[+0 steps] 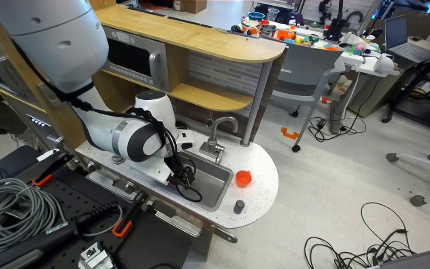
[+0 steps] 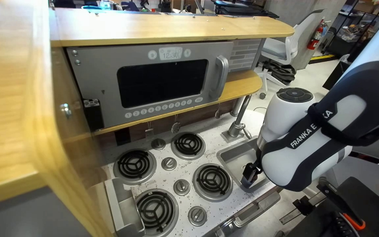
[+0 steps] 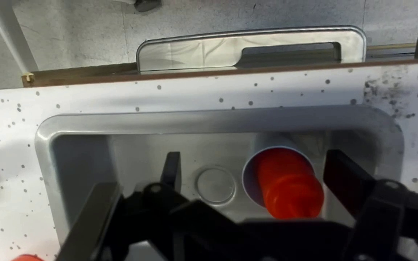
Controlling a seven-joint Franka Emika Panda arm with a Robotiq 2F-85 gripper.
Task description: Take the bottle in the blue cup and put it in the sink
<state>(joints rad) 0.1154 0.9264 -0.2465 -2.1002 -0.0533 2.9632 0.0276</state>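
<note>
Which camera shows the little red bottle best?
The wrist view: it looks into the sink and clearly shows the red bottle poking out of the pale-blue cup. In both exterior views, I can't make the red bottle out clearly.

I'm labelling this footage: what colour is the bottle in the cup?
Red; the bottle shows best in the wrist view.

One white-and-black arm (image 2: 311, 141), lettered FRANKA, is reaching in from the right. One dark pincer (image 2: 248, 181) is pointing down over the grey metal sink (image 2: 237, 164); its jaws are wide open. One metal faucet (image 2: 235, 129) is standing behind the sink. Four black coil burners (image 2: 213, 180) are lying beside the sink on the speckled white tabletop (image 2: 224, 209), four knobs (image 2: 181, 187) among them. One grey microwave (image 2: 163, 82), reading 12:30, is sitting beneath a wooden top shelf (image 2: 173, 29).
</note>
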